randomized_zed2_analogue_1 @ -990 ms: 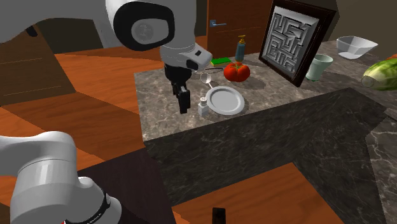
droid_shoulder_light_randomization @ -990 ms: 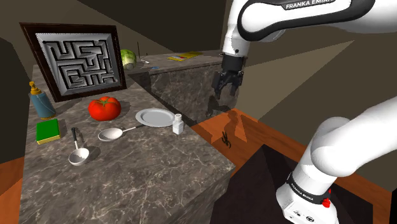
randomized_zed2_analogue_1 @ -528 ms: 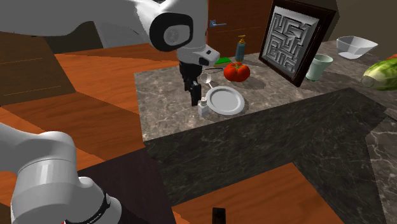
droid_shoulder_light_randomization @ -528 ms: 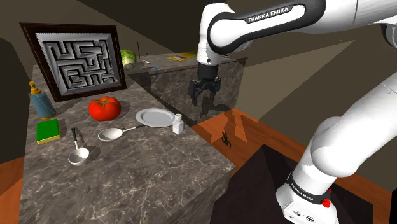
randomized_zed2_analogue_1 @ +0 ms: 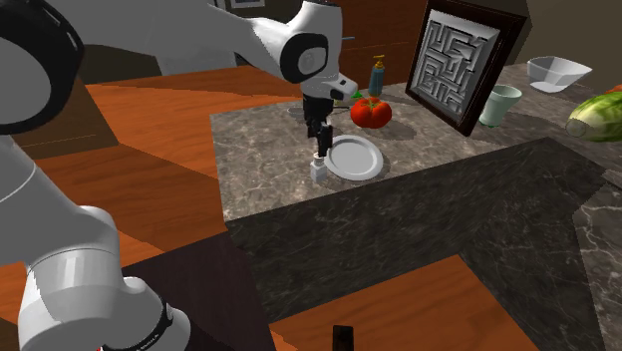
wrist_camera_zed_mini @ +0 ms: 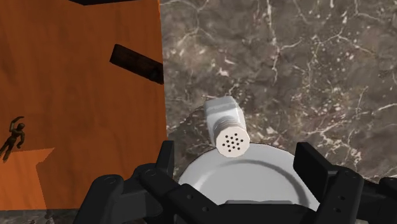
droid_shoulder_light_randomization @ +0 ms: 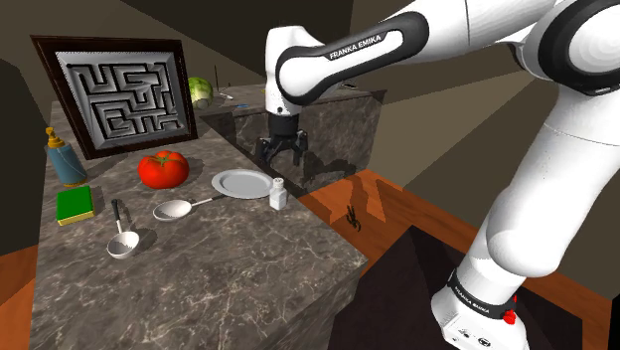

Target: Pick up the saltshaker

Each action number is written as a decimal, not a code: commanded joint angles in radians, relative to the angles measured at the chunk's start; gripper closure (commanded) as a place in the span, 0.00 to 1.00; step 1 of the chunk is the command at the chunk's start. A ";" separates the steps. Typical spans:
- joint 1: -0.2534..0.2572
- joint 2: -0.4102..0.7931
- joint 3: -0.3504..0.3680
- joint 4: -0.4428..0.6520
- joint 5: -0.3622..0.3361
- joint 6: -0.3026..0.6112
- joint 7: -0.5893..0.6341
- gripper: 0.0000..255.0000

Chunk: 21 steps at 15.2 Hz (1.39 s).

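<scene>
The shaker is judged light, rigid and smooth; it is best clasped across its body, below the cap. The gripper is seen open above it.

Outstretched arm, gripper pointing down, spread wide

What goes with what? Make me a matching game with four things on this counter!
Things:
1. saltshaker
2. tomato
3. plate
4. pincer

Clues:
A. red, near the maze picture
B. open, just above the saltshaker
C. round and flat, beside the saltshaker
D. small, white, upright

Pairs: 1-D, 2-A, 3-C, 4-B.
</scene>
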 commanded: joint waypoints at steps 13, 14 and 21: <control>0.006 0.066 0.004 -0.045 -0.024 0.108 0.022 1.00; 0.006 0.066 0.004 -0.044 -0.024 0.108 0.022 1.00; 0.007 0.053 0.005 -0.030 -0.020 0.081 0.022 1.00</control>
